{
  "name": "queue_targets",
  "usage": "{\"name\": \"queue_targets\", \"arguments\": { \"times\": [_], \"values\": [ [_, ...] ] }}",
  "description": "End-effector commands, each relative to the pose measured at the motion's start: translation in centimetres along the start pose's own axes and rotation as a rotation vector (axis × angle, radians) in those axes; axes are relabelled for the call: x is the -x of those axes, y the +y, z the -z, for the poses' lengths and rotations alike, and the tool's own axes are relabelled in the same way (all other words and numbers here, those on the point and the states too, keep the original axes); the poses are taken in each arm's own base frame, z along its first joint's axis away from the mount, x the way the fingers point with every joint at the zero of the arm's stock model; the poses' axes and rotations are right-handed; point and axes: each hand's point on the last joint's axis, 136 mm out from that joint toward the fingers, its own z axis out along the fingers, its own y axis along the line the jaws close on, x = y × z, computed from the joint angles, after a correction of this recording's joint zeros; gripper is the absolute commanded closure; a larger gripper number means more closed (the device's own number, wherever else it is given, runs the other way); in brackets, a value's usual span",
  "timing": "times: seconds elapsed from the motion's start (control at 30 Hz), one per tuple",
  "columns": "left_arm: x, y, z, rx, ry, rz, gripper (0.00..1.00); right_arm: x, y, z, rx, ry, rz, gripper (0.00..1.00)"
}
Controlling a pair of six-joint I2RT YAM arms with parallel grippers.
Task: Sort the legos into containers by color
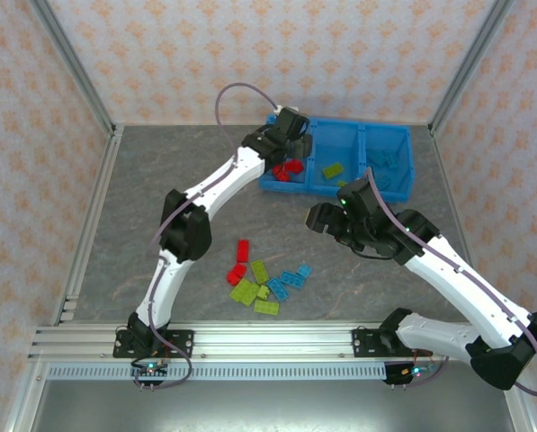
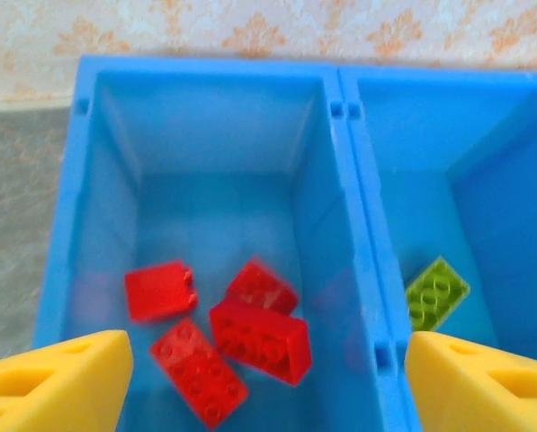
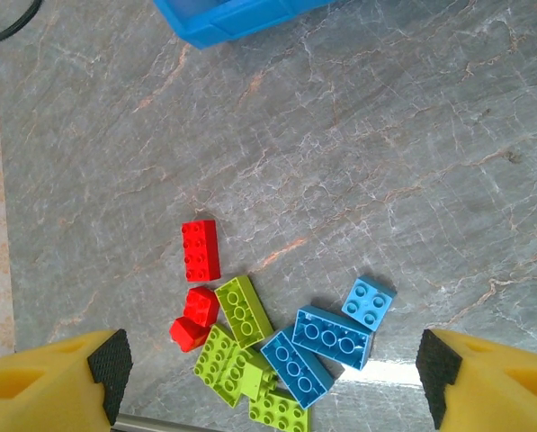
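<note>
Sorting bin (image 1: 358,123) (three compartments) was watched: over its left cell the left gripper (image 2: 266,353) was spread empty above red legos (image 2: 257,340). Well short of the bin, the right gripper (image 3: 270,355) was held open over clustered loose legos (image 3: 241,310); two colours might be pinched together.

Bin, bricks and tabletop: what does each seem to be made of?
The bin looks like moulded plastic: smooth, bright blue walls, slightly glossy. The red brick looks like hard glossy plastic, with crisp moulded studs. The tabletop is matte grey with pale veins, stone-like, though it may be a printed sheet or laminate.
</note>
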Motion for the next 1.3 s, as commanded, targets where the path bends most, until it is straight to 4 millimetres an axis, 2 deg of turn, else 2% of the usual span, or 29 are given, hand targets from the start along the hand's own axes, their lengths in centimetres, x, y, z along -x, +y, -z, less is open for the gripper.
{"name": "queue_targets", "arguments": {
  "times": [0.0,0.1,0.17,0.27,0.37,0.43,0.53,0.6,0.67,0.73,0.8,0.93,1.13,1.27],
  "values": [
    [4.4,0.0,7.3,-0.09,-0.131,0.005,0.2,0.0,-0.5,-0.4,-0.031,-0.004,0.009,0.15],
    [4.5,1.2,13.4,-0.147,-0.201,0.005,0.2,-0.2,-0.4,-1.4,-0.051,0.024,0.028,0.16],
    [3.4,2.5,16.9,-0.168,-0.236,-0.02,0.2,-0.6,0.1,-2.2,-0.055,0.052,0.039,0.16],
    [0.9,5.1,22.4,-0.168,-0.274,-0.118,0.2,-1.7,1.8,-4.2,-0.061,0.095,0.088,0.16],
    [-3.3,8.2,26.3,-0.133,-0.25,-0.294,0.22,-3.6,4.4,-6.8,-0.059,0.163,0.15,0.16],
    [-7.2,10.1,28.3,-0.129,-0.19,-0.428,0.23,-5.6,6.4,-8.9,-0.052,0.22,0.189,0.16],
    [-12.5,11.6,31.1,-0.193,-0.144,-0.608,0.22,-8.3,8.8,-12.1,-0.051,0.284,0.257,0.15],
    [-15.5,12.3,32.6,-0.245,-0.147,-0.714,0.22,-9.6,9.3,-14.2,-0.074,0.316,0.291,0.14],
    [-18.7,13.0,33.4,-0.288,-0.137,-0.818,0.19,-10.7,8.8,-16.5,-0.119,0.352,0.312,0.14],
    [-22.8,13.4,34.0,-0.37,-0.077,-0.986,0.15,-11.5,8.1,-18.8,-0.171,0.38,0.333,0.14],
    [-25.1,13.8,34.3,-0.411,-0.05,-1.057,0.13,-11.8,7.0,-20.6,-0.239,0.385,0.348,0.14],
    [-26.6,14.1,33.8,-0.426,-0.063,-1.083,0.11,-12.7,6.4,-23.2,-0.304,0.427,0.378,0.16],
    [-27.4,13.1,32.9,-0.481,-0.055,-1.083,0.1,-13.1,6.7,-24.1,-0.292,0.433,0.376,0.19],
    [-27.3,12.7,32.1,-0.488,-0.064,-1.077,0.1,-13.0,6.2,-24.8,-0.323,0.425,0.391,0.27]
  ]
}}
